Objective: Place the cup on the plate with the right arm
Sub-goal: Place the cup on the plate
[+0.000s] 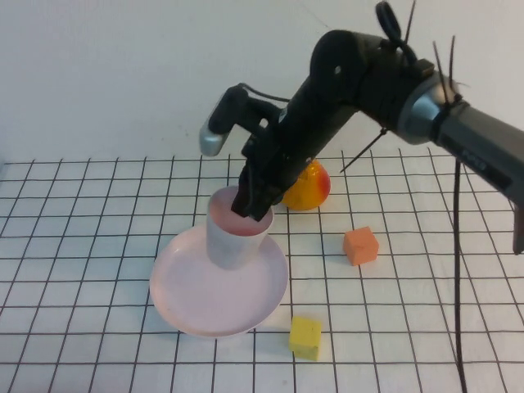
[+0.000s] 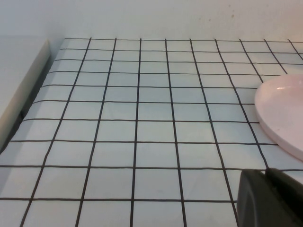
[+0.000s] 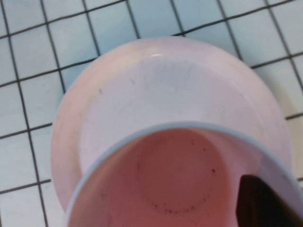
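The pale pink cup is upright at the far part of the pale pink plate; I cannot tell whether its base touches the plate. My right gripper reaches down from the right and is shut on the cup's far rim, one finger inside the cup. In the right wrist view the cup's inside fills the lower part, with one of the fingers inside the rim and the plate beneath. My left gripper is raised, well away from the plate, shut and empty.
An orange-yellow peach sits just behind the right gripper. An orange cube lies right of the plate and a yellow cube near its front right. A raised ledge borders the table's far left.
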Controlling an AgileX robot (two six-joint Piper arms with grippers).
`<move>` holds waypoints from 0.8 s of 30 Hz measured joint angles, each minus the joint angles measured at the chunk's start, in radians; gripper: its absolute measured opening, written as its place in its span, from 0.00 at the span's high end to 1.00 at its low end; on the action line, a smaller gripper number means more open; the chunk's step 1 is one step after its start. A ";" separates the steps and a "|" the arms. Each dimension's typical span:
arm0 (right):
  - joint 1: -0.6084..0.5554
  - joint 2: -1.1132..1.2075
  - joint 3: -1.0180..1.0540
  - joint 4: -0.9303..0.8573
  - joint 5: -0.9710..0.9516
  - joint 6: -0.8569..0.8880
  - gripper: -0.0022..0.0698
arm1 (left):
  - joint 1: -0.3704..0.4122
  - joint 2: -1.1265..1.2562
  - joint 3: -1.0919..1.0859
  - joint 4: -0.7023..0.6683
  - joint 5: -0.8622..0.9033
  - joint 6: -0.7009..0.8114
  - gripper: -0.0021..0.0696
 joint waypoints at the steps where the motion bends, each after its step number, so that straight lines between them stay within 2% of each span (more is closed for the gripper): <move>1: 0.020 0.002 0.000 -0.017 0.000 -0.008 0.93 | 0.000 0.000 0.000 0.000 0.000 0.000 0.97; 6: 0.072 0.028 0.000 -0.091 0.001 -0.021 0.93 | 0.000 0.000 0.000 0.000 0.000 0.000 0.97; 24: 0.074 0.095 0.000 -0.084 -0.074 -0.026 0.93 | 0.000 0.000 0.000 0.000 0.000 0.000 0.97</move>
